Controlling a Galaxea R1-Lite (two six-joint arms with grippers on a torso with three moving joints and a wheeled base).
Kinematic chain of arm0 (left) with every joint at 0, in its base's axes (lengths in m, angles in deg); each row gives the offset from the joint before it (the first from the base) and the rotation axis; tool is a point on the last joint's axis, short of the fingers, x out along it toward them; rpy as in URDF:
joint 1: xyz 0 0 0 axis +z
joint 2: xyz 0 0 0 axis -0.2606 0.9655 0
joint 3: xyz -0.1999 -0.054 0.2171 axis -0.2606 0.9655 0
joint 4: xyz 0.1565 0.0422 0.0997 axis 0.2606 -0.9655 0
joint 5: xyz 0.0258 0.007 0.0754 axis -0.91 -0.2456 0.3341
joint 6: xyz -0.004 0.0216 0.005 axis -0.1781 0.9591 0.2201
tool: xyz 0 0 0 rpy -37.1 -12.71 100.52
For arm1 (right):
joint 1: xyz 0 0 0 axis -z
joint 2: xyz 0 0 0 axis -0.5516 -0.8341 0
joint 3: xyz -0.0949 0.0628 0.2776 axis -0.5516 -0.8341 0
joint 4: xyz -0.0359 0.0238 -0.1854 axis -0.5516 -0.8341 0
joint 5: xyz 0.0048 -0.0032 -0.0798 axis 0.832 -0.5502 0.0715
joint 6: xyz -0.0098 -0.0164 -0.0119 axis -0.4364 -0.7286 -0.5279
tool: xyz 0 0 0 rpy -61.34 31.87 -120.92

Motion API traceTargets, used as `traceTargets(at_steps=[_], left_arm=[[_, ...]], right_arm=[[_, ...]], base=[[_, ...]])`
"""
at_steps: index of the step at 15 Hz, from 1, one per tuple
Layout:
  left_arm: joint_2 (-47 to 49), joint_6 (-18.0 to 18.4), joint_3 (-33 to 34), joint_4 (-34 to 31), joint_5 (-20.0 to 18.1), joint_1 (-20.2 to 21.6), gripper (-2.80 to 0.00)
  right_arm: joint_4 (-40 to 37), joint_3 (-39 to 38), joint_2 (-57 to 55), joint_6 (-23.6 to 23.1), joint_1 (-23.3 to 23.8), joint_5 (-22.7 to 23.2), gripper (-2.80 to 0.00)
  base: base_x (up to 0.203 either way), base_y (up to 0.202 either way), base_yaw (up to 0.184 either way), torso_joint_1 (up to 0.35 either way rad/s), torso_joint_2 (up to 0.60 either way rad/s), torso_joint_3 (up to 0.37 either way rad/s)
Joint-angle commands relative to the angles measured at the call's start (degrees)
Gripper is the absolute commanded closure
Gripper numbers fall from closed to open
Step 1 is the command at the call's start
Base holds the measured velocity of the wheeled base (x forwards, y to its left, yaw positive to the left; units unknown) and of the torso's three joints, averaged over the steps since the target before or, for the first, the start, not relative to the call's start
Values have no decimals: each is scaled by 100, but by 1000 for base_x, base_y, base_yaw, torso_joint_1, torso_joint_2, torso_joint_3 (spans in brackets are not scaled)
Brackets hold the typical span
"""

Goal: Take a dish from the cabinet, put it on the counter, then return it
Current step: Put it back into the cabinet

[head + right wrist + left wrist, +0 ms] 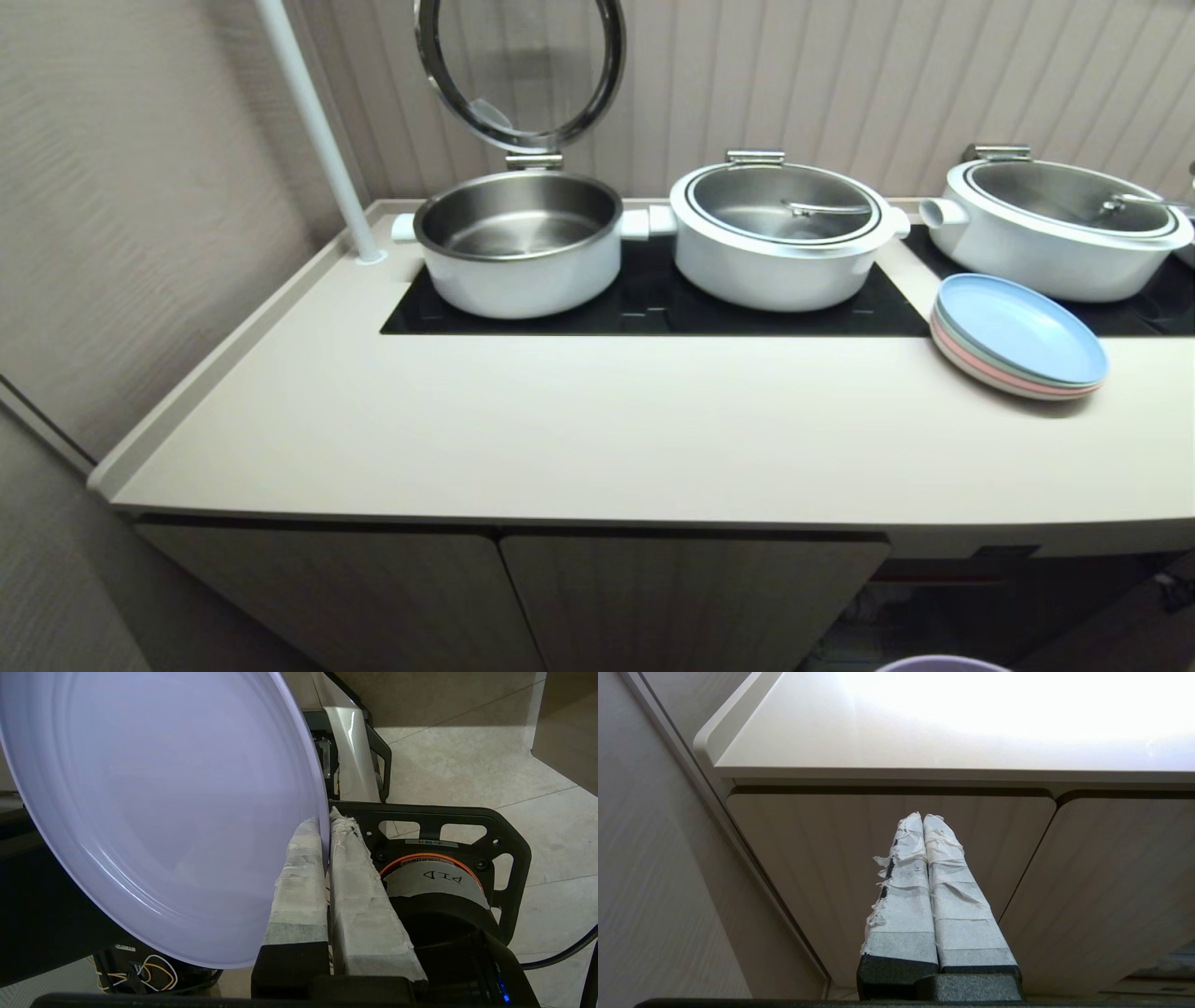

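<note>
Dish: the purple dish point(154, 812) is out of the cabinet and up in the air, held on its edge. In the head view only a thin bit of its rim point(943, 665) shows, low down in front of the cabinet.
Right pincer: the right pincer point(325, 830) is pinching the rim of the dish between its taped fingers point(301, 882).
Left pincer: the left pincer point(923, 820) is pressed together and holds nothing. It waits low down, pointing at a closed cabinet door point(887, 826).
Cabinet: the cabinet point(691, 597) has closed doors on the left side and a dark open part on the right side.
Worktop: the worktop point(597, 429) has a big bare part in front of three pots point(780, 233). A stack of plates point(1019, 336) sits at the right.
Step now: I think the dish is being carried to the worktop.
Next move: lift the dish above the worktop edge, turn it flat, set it on the bare part, away from the stack of plates.
</note>
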Motion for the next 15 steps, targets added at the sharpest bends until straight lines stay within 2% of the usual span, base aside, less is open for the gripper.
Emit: traceTargets(at_steps=[1,15], left_arm=[[-2,2,0,0,2,0,0],[-2,-4,0,0,2,0,0]], right_arm=[[-15,18,-34,15,12,3,0],[-33,229,-51,94,12,3,0]], base=[[0,0,0,0,0,0],[0,0,0,0,0,0]])
